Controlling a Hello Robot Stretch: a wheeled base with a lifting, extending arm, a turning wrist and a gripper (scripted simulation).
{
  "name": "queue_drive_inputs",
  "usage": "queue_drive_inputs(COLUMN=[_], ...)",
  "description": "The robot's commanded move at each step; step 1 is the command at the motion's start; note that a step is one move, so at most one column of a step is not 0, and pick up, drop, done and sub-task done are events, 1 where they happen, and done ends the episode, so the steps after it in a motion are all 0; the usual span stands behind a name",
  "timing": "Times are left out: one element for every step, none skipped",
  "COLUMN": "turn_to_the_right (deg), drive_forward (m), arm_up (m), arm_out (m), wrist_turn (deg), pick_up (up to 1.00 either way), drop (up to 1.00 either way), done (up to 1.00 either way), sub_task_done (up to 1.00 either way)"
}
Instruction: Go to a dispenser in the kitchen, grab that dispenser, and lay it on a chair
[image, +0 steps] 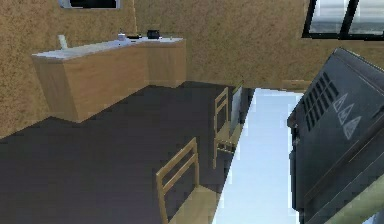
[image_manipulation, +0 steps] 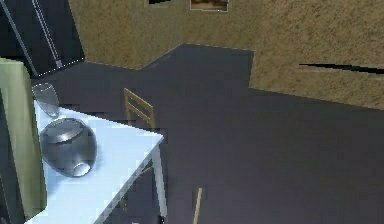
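Dark-floored kitchen. A wooden surface (image: 92, 80) against the far wall carries small objects (image: 62, 42), too tiny to tell which is a dispenser. Two wooden chairs (image: 178, 172) stand beside a pale surface (image: 268, 140). How the jaws stand cannot be told.

Chairs: two, both wooden; near chair (image: 180, 170) and far chair (image: 222, 112), along the white table's left edge; tables: two; white table (image: 265, 150) on the right, L-shaped wooden table (image: 90, 70) far left; on the wooden one: one pale upright thing (image: 62, 42), one dark thing (image: 152, 34), a pale blob (image: 122, 37) or two, count unsure; window (image: 345, 18): one; dark slotted box (image: 340, 130): one, near right; on the white one: one round metal bowl (image_manipulation: 68, 148), one stemmed glass (image_manipulation: 45, 98); framed picture (image_manipulation: 207, 5): one
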Motion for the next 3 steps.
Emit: queue_drive_inputs(turn_to_the_right=[0.0, 0.0, 0.0], drive_forward=[0.0, 0.0, 0.0], arm_up=[0.1, 0.0, 0.0], arm_out=[0.0, -0.08, 0.0], wrist_turn=[0.0, 0.0, 0.0], pick_up=[0.0, 0.0, 0.0], drop=[0.0, 0.0, 0.0], done=[0.0, 0.0, 1.0], sub_task_done=[0.0, 0.0, 0.0])
